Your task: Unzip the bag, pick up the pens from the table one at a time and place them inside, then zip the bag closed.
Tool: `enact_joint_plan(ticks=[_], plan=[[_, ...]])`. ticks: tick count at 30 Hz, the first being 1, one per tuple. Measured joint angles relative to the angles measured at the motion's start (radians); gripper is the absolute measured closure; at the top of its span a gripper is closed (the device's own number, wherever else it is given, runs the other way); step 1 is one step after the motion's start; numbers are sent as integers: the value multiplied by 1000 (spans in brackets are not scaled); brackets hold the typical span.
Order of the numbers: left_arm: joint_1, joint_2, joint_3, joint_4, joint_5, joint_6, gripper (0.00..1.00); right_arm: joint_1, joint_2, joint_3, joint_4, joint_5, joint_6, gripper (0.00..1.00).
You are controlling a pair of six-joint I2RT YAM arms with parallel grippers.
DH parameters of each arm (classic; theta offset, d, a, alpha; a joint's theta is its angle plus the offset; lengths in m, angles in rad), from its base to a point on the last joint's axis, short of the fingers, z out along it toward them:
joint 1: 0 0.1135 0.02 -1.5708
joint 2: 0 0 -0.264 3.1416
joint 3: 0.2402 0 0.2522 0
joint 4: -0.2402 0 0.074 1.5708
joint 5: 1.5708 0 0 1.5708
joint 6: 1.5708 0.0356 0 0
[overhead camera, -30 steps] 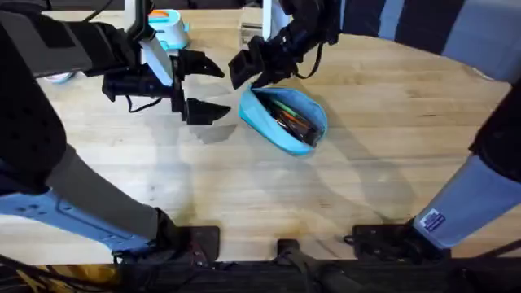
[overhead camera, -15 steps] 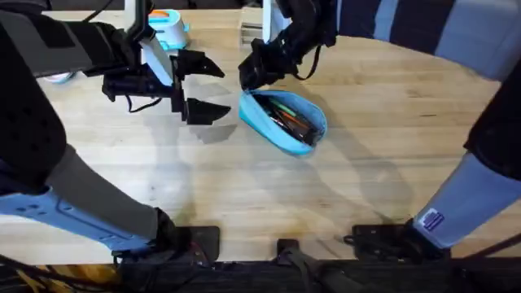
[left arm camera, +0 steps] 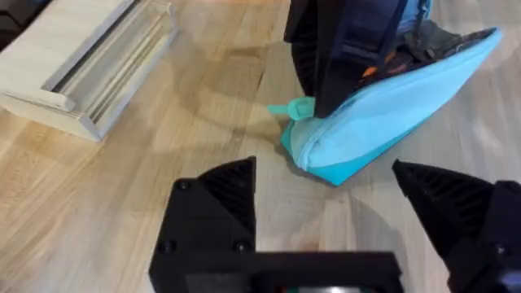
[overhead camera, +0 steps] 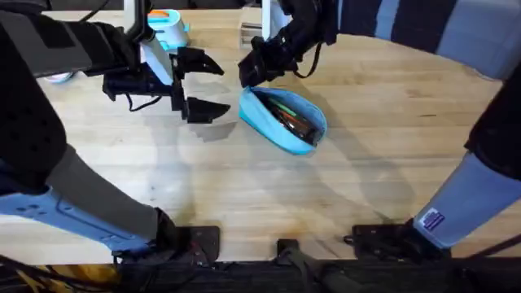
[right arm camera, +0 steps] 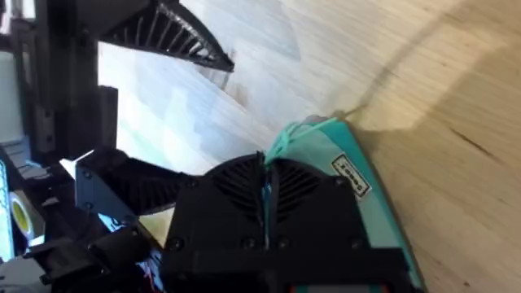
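The light blue bag (overhead camera: 286,122) lies on the table (overhead camera: 383,146) near its middle, its zipper open along the top. The pens (overhead camera: 289,116) rest inside it, partly hidden by the fabric. My right gripper (overhead camera: 251,72) is at the bag's far left end, fingers pressed together on the zipper pull. The right wrist view shows those fingers (right arm camera: 236,191) closed over the bag (right arm camera: 370,203). My left gripper (overhead camera: 205,88) hovers open just left of the bag. From the left wrist, the bag (left arm camera: 391,110) lies ahead between the spread fingers (left arm camera: 216,203), its teal pull tab (left arm camera: 291,109) showing.
A teal toy toaster (overhead camera: 167,28) and a white box (overhead camera: 251,32) stand at the table's back edge. A long white box (left arm camera: 89,73) lies beyond my left gripper. Bare wood spreads to the right and front of the bag.
My right gripper has closed at the bag's left end and shifted slightly toward it. The left arm and the bag have held still.
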Motion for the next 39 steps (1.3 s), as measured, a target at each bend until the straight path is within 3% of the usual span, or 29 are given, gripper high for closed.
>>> enact_joint_plan(ticks=[14, 22, 27, 30, 31, 39], plan=[[-4, 0, 0, 0, 16, 0, 7, -1, -66, 21, -55, 24, -64, 973], [-88, 4, 0, 14, 7, -1, 7, -1, -67, 23, -82, 23, -91, 972], [-142, 50, 0, 30, -9, -36, 7, -1, -67, 23, -82, 23, -91, 973], [-159, 91, 0, 64, 21, -48, 7, -1, -67, 23, -82, 23, -91, 973], [-161, 118, 0, 91, 63, -54, 8, -1, -67, 23, -82, 23, -91, 973], [-161, 122, 0, 102, 164, -60, 7, -1, -67, 23, -83, 23, -91, 972]])
